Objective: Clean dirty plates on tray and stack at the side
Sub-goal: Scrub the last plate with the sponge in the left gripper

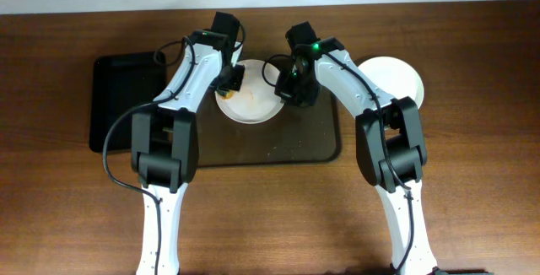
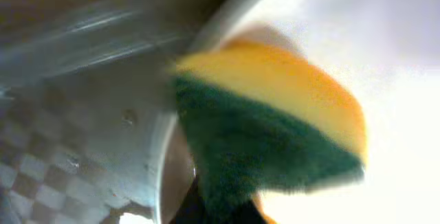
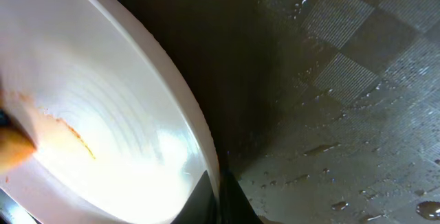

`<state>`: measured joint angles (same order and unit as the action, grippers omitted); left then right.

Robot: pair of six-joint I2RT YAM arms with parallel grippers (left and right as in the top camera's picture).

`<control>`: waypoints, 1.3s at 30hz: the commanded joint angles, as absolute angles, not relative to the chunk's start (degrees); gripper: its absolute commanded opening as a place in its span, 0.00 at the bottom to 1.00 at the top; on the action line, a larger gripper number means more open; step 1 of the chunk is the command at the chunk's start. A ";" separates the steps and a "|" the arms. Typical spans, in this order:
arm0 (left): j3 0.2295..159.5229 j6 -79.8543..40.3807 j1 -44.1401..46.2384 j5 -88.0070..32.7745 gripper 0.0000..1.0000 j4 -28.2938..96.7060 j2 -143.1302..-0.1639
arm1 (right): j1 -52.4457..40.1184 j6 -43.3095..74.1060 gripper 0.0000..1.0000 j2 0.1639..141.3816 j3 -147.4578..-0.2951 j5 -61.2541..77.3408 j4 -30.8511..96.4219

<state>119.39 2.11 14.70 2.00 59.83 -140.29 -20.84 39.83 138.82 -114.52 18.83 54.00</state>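
The plate (image 1: pixel 251 106) being cleaned sits in the far part of the tray (image 1: pixel 304 148), which lies mid-table toward the far edge. The left gripper (image 1: pixel 229 81) is clamped on a yellow-and-green sponge (image 2: pixel 268 128) and presses it onto the plate's left side. The right gripper (image 1: pixel 291 89) appears to pinch the plate's right rim, though its fingertips are mostly cut off at the bottom of the wrist view. An orange smear (image 3: pixel 69 138) shows on the plate's inner surface next to the sponge.

The main risk is the hold on the rim. The tray is wet, with beads of water on it, so a hard wipe could pull the thin rim out of the fingers and send the plate skidding. Pressing down near the left rim could also tip the plate up against the right gripper. If the sponge misses the smear, the plate goes to the side dirty. A second plate (image 1: pixel 396 77) rests off the tray toward the far right corner, and the two wrists work close together, so a wide stroke could knock them against each other. A black tray (image 1: pixel 122 106) lies toward the left edge.
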 commanded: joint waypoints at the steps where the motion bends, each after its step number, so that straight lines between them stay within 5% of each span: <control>1: 118.24 16.95 15.00 -16.88 0.00 68.60 -143.57 | -21.34 39.18 0.04 139.90 -113.80 18.70 54.87; 7: 120.44 16.88 14.79 -17.54 0.00 76.42 -143.57 | -21.37 37.69 0.04 139.90 -113.80 18.94 57.28; 13: 122.30 10.55 14.79 -14.52 0.00 62.28 -143.59 | -21.37 37.69 0.04 139.90 -113.80 19.33 57.25; 22: 122.30 -11.55 14.09 14.83 0.00 62.50 -143.59 | -21.41 37.23 0.04 139.90 -113.80 19.31 57.21; 24: 122.30 -10.92 14.24 12.21 0.00 65.14 -143.59 | -21.41 36.84 0.04 139.90 -113.80 19.31 56.97; 29: 122.30 14.37 14.92 -24.84 0.00 68.36 -143.59 | -21.41 36.82 0.04 139.90 -113.80 19.33 57.04; 39: 122.30 5.15 14.41 -17.12 0.00 59.00 -143.59 | -20.43 34.41 0.04 139.92 -113.80 28.62 55.40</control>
